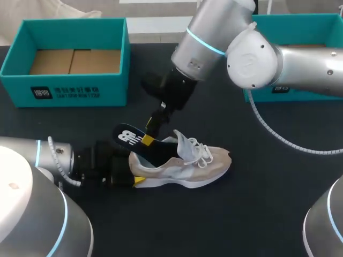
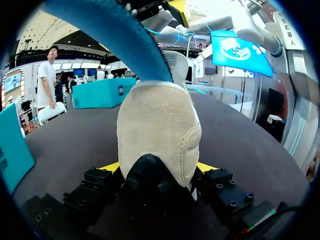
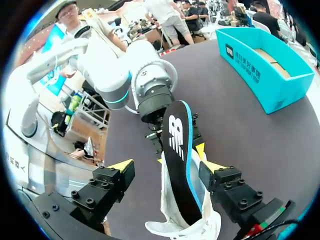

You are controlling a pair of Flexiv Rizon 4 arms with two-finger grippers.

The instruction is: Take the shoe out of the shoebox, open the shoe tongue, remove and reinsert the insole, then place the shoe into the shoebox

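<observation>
1. Yellow-tipped fingers (image 2: 112,167) of the left gripper (image 2: 159,171) clamp the heel of the shoe (image 2: 157,125) from both sides. They hold it upright on its sole on the dark table (image 1: 252,214), toe pointing away from the left arm.
2. The right gripper (image 3: 164,161) hangs over the shoe's opening with its fingers wide apart. The insole (image 3: 176,155) rises between them, with one yellow tip just beside its blue edge and the other clear of it.
3. The shoe is a beige trainer with pale grey side panels, white laces and a white sole. Its light tongue stands lifted.
4. The insole is black with a white logo and a blue rim. Its front end sits inside the shoe, and its heel end tilts up and out past the shoe's collar.
5. The open teal shoebox (image 1: 69,91) has a brown cardboard floor and sits at the table's far left, well apart from the shoe. A second teal box (image 1: 321,24) sits at the far right, behind the right arm.
</observation>
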